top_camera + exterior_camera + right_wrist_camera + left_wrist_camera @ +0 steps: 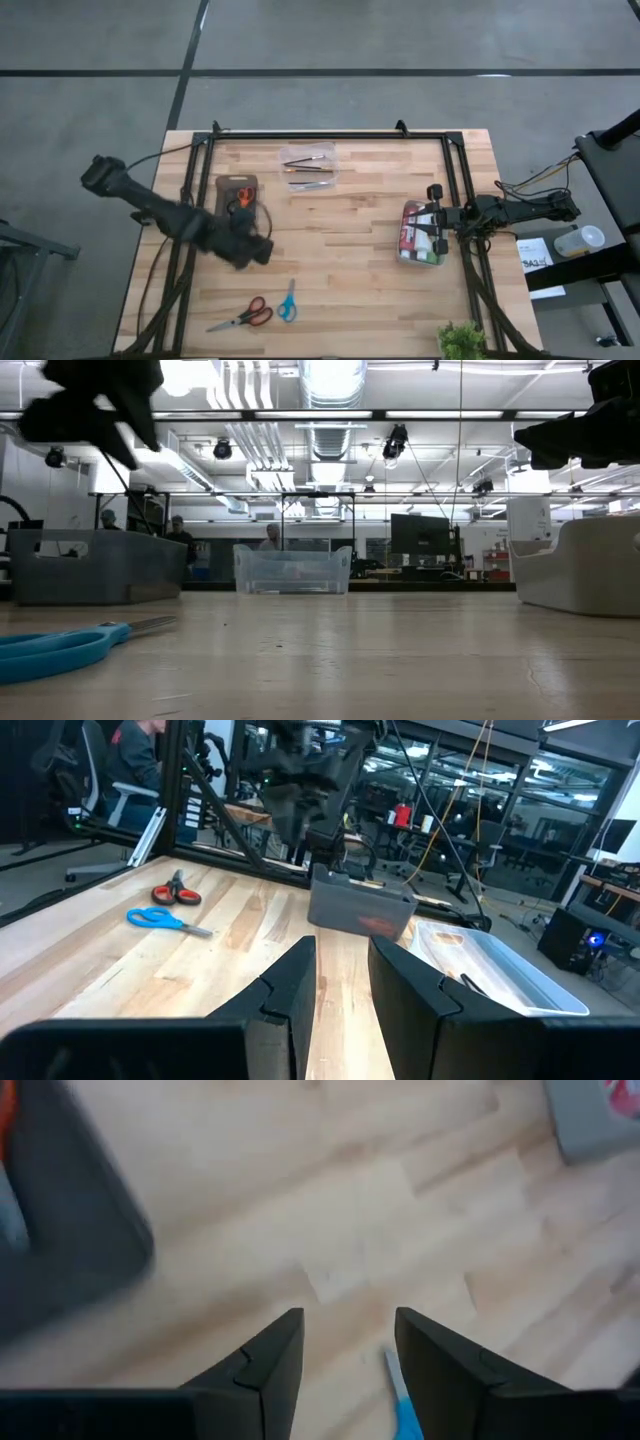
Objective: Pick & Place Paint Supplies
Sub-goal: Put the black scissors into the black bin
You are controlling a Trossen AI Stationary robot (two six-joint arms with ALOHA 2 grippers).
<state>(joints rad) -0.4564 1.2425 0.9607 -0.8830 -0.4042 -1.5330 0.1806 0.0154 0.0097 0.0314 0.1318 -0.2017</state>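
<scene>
The paint bottles, green and red among them, stand in a light grey container (pixel 420 240) at the table's right. Thin brushes (pixel 308 166) lie in a clear tray (pixel 308 152) at the far middle. My left gripper (pixel 258 250) (pixel 345 1350) hangs open above the bare wood left of centre, just near of a grey tray (pixel 237 192), with nothing between its fingers. My right gripper (pixel 432 220) (pixel 340 970) is level above the container of bottles, pointing toward the table's left, its fingers slightly apart and holding nothing.
Red-handled scissors (pixel 245 315) and blue-handled scissors (pixel 288 300) lie near the front edge; the blue ones show below my left gripper (pixel 400 1400). The grey tray holds an orange-handled tool (pixel 240 197). A small green plant (pixel 460 342) stands at the near right corner.
</scene>
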